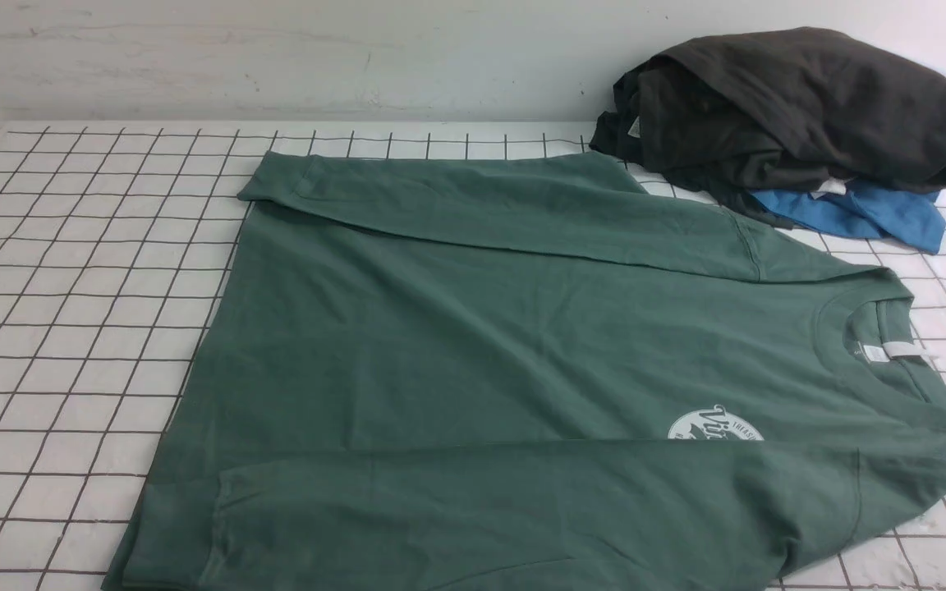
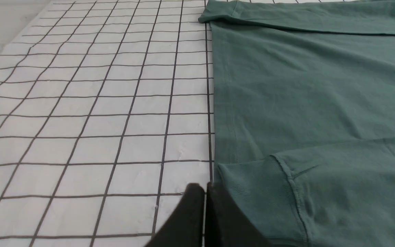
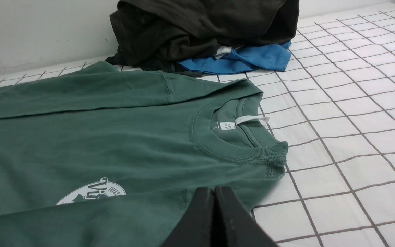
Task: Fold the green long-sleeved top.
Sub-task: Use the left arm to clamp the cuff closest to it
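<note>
Black fingers of the left gripper (image 2: pixel 205 189) stand pressed together with nothing between them, just beside the ribbed cuff (image 2: pixel 249 185) of the near sleeve; contact with the cloth cannot be confirmed. Right gripper (image 3: pixel 214 191) is likewise closed and empty, positioned by the shoulder edge below the crew neck (image 3: pixel 238 151). The green long-sleeved top (image 1: pixel 481 345) lies flat and face up at the middle of the table, neck toward the robot's right, hem toward its left. Both sleeves are folded in across the body: the far sleeve (image 1: pixel 481 205) along the back edge, the near sleeve (image 1: pixel 522 509) along the front edge, where it covers the lower part of the round white chest logo (image 1: pixel 715 425). A white neck label (image 1: pixel 904 353) shows inside the collar. The table covering (image 1: pixel 71 287) is white with a dark grid, slightly wrinkled. An off-white wall (image 1: pixel 276 57) runs behind it. At the far right corner, a dark charcoal garment (image 1: pixel 793 107) is heaped on a bright blue garment (image 1: pixel 867 213), both just beside the top's far shoulder.
</note>
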### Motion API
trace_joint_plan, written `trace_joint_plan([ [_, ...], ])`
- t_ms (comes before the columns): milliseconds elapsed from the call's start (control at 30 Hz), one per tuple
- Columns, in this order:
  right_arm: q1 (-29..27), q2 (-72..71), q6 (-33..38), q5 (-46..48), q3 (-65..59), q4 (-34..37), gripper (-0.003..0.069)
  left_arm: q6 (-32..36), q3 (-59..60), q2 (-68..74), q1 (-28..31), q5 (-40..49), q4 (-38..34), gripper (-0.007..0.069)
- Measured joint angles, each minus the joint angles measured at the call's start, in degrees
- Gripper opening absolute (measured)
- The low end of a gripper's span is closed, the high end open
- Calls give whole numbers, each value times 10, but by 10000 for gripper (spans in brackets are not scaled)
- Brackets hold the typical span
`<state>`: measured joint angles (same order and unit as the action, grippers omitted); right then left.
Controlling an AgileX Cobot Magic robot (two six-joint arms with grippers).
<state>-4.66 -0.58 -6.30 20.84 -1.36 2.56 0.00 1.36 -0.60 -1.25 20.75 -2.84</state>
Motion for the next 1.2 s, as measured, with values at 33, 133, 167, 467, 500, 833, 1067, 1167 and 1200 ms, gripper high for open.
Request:
trace_joint_plan([
  [33, 0, 0, 0, 0, 0, 0, -15, 0, 0, 0, 0, 0, 0, -7],
  [133, 0, 0, 0, 0, 0, 0, -15, 0, 0, 0, 0, 0, 0, -7],
  [167, 0, 0, 0, 0, 0, 0, -15, 0, 0, 0, 0, 0, 0, -7],
  [467, 0, 0, 0, 0, 0, 0, -15, 0, 0, 0, 0, 0, 0, -7],
  [500, 0, 0, 0, 0, 0, 0, -15, 0, 0, 0, 0, 0, 0, -7],
  [833, 0, 0, 0, 0, 0, 0, -15, 0, 0, 0, 0, -1, 2, -7],
  [1067, 0, 0, 7, 0, 0, -2, -15, 0, 0, 0, 0, -1, 2, -7],
  [1167, 0, 0, 7, -1, 0, -2, -15, 0, 0, 0, 0, -1, 2, -7],
  [1200, 0, 0, 7, -11, -1, -2, -15, 0, 0, 0, 0, -2, 2, -7],
])
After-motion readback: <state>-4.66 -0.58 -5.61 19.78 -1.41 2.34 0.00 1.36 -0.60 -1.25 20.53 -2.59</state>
